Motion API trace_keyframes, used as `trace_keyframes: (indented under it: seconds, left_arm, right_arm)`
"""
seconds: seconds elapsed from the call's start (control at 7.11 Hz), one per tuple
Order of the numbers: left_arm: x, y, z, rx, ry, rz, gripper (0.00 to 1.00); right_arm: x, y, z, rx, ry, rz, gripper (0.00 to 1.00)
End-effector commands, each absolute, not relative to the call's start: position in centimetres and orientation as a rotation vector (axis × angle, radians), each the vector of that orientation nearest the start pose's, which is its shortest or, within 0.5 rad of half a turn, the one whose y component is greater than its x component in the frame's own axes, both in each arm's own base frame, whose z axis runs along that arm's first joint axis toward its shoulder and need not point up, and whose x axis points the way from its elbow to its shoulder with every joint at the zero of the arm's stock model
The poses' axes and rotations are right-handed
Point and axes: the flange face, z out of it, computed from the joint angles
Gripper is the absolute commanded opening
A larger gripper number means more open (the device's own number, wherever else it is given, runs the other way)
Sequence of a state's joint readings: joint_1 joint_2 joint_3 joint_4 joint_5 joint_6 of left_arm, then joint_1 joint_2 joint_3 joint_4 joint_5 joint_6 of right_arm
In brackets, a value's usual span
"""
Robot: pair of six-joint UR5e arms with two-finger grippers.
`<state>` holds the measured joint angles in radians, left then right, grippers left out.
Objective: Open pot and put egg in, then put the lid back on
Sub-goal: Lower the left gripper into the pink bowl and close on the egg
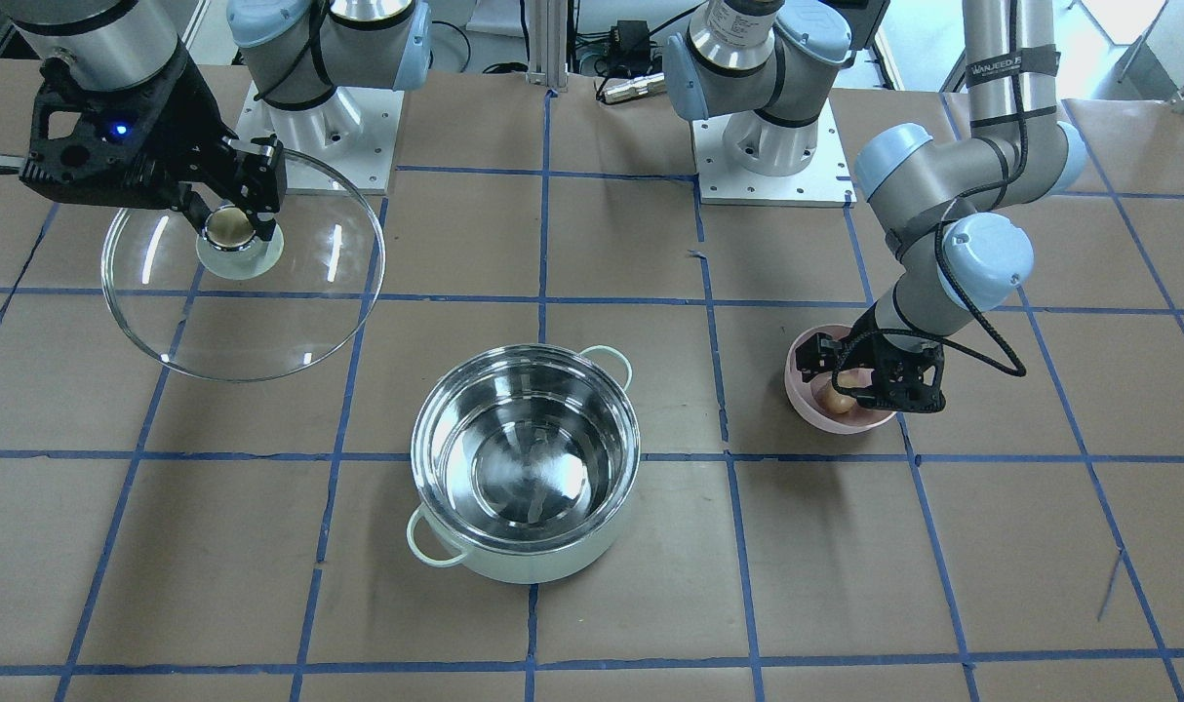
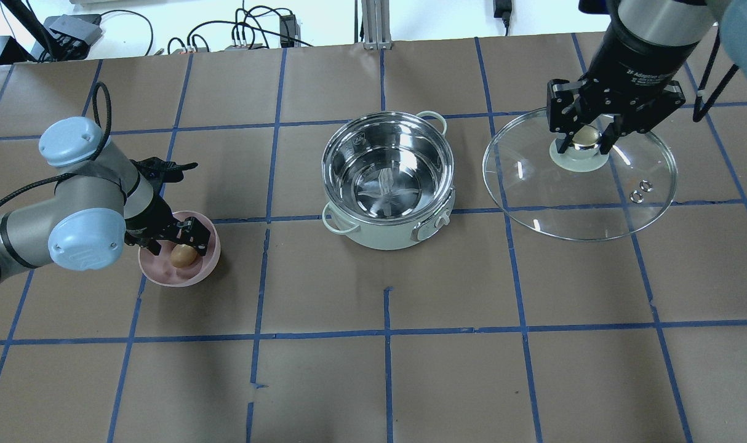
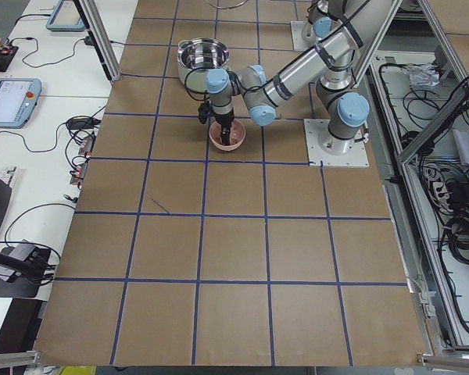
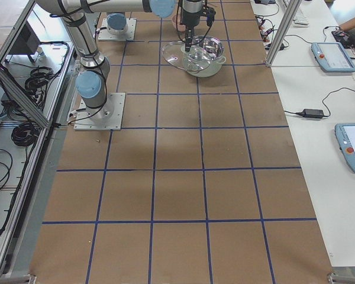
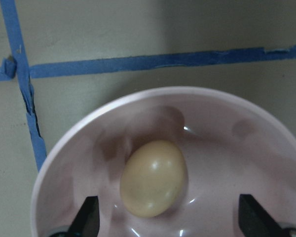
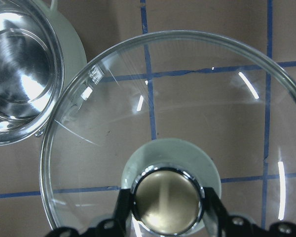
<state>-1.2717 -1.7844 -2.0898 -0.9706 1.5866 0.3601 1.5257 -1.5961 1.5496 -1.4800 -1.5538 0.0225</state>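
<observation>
Tabletop (image 2: 447, 369) of brown paper, gridded in blue tape, carries the pot (image 2: 379, 237) near its middle. The pot stands upright and uncovered, its steel inside bare. One loop handle points to the far right in the overhead view, the other to the near left.

The glass lid (image 2: 583, 197) hangs knob-up on the pot's right side, beside it and off the table. The right gripper (image 2: 586, 143) has its fingers pressed onto the beige-gold knob (image 6: 166, 200). "2F Adaptive" reads on that gripper's body.

A pink bowl (image 2: 164, 277) sits well to the pot's left. A strap (image 1: 1004, 66) on the left arm reads "WANJEED".

The left gripper (image 5: 168, 217) is down inside the bowl, fingers spread wide either side of the egg (image 5: 154, 177), touching neither side of it. The egg lies on its side on the bowl's floor. In the wrist view its long axis leans slightly right of vertical.
</observation>
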Motion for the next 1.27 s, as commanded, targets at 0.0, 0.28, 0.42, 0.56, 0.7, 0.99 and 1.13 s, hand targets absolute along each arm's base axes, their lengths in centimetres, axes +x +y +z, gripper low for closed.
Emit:
trace_keyframes:
  seconds: [0.0,0.28,0.42,0.56,0.7,0.99,1.13]
  left_arm:
    - [1.20,-48.57,20.18,0.094,3.161,0.213,1.00]
    - [1.18,-48.50,19.98,0.082,3.163,0.230,1.00]
    - [1.16,-48.44,19.63,0.077,3.166,0.251,1.00]
    - [1.16,-48.48,19.60,0.077,3.168,0.253,1.00]
    - [1.16,-48.49,19.46,0.077,3.168,0.257,1.00]
    - [1.11,-48.52,19.41,0.082,3.167,0.263,0.97]
    - [1.10,-48.53,19.34,0.082,3.169,0.264,0.83]
  right_arm:
    - [11.37,-48.11,50.12,0.108,3.121,0.074,0.21]
    - [11.46,-48.11,50.13,0.108,3.120,0.072,0.21]
    - [11.39,-48.13,50.13,0.111,3.120,0.072,0.21]
    - [11.39,-48.11,50.12,0.111,3.120,0.074,0.21]
    - [11.39,-48.11,50.12,0.111,3.120,0.074,0.21]
    - [11.52,-48.11,50.13,0.116,3.114,0.071,0.21]
    - [11.49,-48.11,50.13,0.111,3.117,0.072,0.21]
